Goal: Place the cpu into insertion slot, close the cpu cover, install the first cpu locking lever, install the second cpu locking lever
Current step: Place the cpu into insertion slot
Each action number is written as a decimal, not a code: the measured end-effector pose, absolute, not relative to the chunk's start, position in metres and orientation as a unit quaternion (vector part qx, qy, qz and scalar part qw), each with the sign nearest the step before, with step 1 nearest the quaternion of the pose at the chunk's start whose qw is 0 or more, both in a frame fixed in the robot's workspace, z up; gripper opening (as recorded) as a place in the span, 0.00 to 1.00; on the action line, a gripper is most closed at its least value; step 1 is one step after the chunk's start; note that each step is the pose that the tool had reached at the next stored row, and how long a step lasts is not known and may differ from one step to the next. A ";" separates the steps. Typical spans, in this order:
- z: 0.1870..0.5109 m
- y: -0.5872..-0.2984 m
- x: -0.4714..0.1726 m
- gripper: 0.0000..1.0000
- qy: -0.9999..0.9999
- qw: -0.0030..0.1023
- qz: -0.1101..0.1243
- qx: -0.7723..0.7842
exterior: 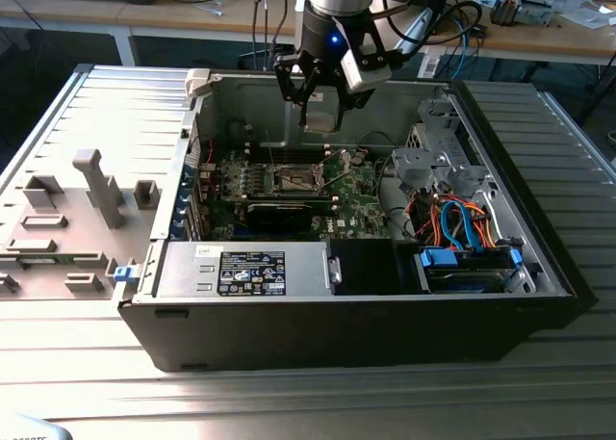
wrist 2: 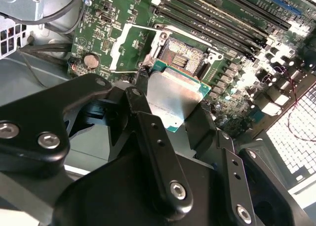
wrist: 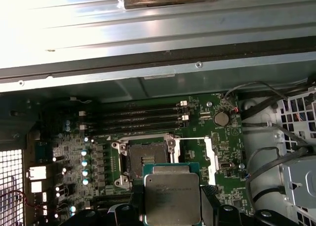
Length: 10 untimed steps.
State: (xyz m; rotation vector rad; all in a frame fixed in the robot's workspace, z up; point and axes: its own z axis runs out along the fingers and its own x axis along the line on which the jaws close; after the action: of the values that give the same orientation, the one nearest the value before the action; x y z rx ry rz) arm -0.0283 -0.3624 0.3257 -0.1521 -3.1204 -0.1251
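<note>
The cpu (wrist: 173, 199) sat clamped in the gripper (wrist 2: 171, 103), edges pinched. The open insertion slot (wrist: 144, 159) lay below the gripper, apart.

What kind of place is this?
Probably a robot lab or workshop: an open computer case on a metal table, cable-strewn workbenches behind, and a gripper holding the cpu.

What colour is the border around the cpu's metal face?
Green on the cpu, clearest in second wrist view.
</note>
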 end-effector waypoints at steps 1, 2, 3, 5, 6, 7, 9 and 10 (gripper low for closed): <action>0.326 -0.362 -0.028 0.55 -0.998 0.007 -0.040 -0.050; 0.326 -0.362 -0.028 0.55 -0.998 0.007 -0.040 -0.051; 0.326 -0.362 -0.028 0.55 -0.998 0.007 -0.040 -0.052; 0.326 -0.362 -0.028 0.55 -0.998 0.007 -0.039 -0.054; 0.326 -0.362 -0.028 0.55 -0.998 0.007 -0.039 -0.055; 0.326 -0.362 -0.028 0.55 -0.998 0.007 -0.039 -0.057; 0.326 -0.362 -0.028 0.55 -0.997 0.007 -0.038 -0.059; 0.326 -0.362 -0.028 0.55 -0.997 0.007 -0.038 -0.061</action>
State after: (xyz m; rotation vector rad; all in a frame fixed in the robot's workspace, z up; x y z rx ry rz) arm -0.0283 -0.3624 0.3255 -0.1893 -3.1198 -0.1185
